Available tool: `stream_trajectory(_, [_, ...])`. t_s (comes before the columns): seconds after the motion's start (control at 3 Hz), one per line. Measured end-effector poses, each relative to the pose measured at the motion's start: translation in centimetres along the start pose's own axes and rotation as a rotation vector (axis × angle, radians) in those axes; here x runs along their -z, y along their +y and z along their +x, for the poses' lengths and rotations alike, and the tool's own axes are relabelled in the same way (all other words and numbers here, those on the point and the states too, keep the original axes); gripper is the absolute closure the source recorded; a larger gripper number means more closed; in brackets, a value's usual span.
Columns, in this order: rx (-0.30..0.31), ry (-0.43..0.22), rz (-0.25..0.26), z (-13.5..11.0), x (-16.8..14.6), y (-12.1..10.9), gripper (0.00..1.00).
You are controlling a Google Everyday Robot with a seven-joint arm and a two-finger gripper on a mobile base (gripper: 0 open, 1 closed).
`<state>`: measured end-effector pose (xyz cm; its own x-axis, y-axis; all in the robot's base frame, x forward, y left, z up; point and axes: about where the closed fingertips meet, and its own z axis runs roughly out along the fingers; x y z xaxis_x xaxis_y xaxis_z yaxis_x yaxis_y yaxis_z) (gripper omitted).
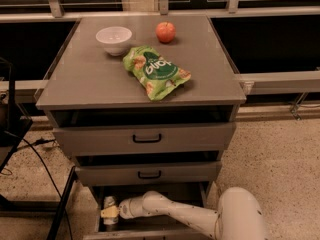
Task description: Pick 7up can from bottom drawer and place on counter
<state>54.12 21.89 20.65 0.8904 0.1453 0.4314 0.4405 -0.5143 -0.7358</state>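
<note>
The bottom drawer (150, 228) is pulled open below the two upper drawers. The 7up can (109, 202) stands upright at the drawer's left end, silver top showing. My gripper (110, 213) reaches in from the right, with the white arm across the drawer, and sits right against the can's middle. The counter (90, 79) is the grey cabinet top above.
On the counter lie a green snack bag (156, 71), a white bowl (114, 39) and a red-orange fruit (165, 32). The top drawer (145, 138) and middle drawer (147, 173) stick out slightly over the bottom one. Black cables and a stand (30, 149) are at left.
</note>
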Motion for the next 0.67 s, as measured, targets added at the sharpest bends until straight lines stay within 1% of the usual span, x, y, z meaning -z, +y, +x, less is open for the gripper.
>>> stream_trajectory(0.67, [0.007, 0.023, -0.037, 0.2, 2.3, -0.4, 1.00])
